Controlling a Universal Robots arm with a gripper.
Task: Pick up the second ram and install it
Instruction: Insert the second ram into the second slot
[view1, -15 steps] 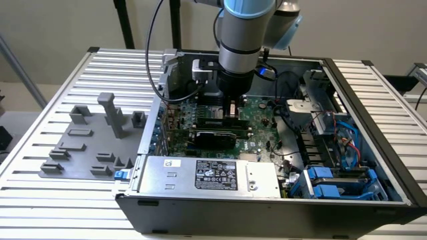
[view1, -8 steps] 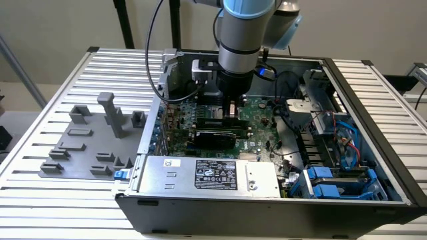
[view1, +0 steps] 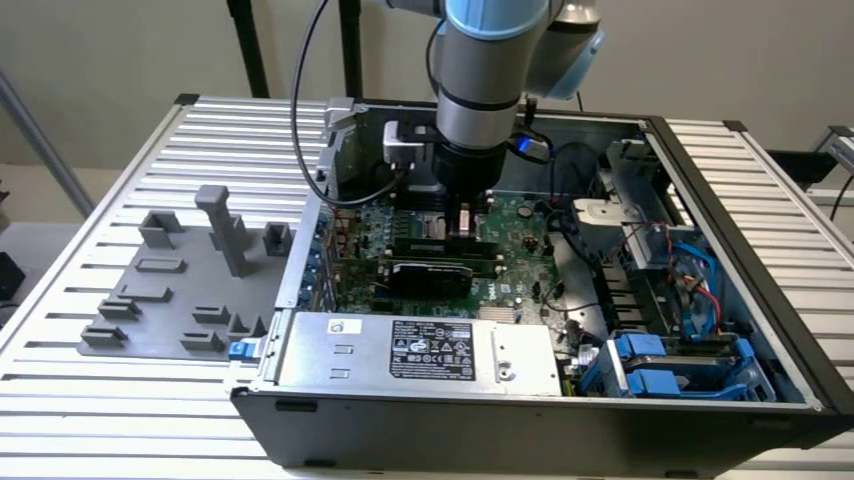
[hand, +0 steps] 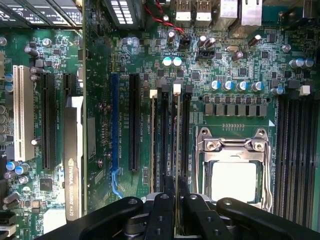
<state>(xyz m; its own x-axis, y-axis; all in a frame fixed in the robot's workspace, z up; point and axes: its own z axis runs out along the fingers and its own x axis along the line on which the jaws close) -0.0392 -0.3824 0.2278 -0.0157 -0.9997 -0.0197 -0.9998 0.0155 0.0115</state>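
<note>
grey fixture tray (view1: 160, 290), power supply (view1: 414, 352), CPU socket (hand: 233, 172)

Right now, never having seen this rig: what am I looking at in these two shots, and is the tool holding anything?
The exterior view shows one robot arm reaching down into an open computer case that lies on a slatted table. Beside the case, on the exterior view's left, sits a grey fixture plate with plastic blocks.

The wrist view comes from a camera on the arm, looking straight down at the green motherboard. You can see the CPU socket and a graphics card.

The tool grips the second ram, a thin stick seen edge-on, lined up with the memory slots beside the socket. Whether it is fully seated is unclear.
</note>
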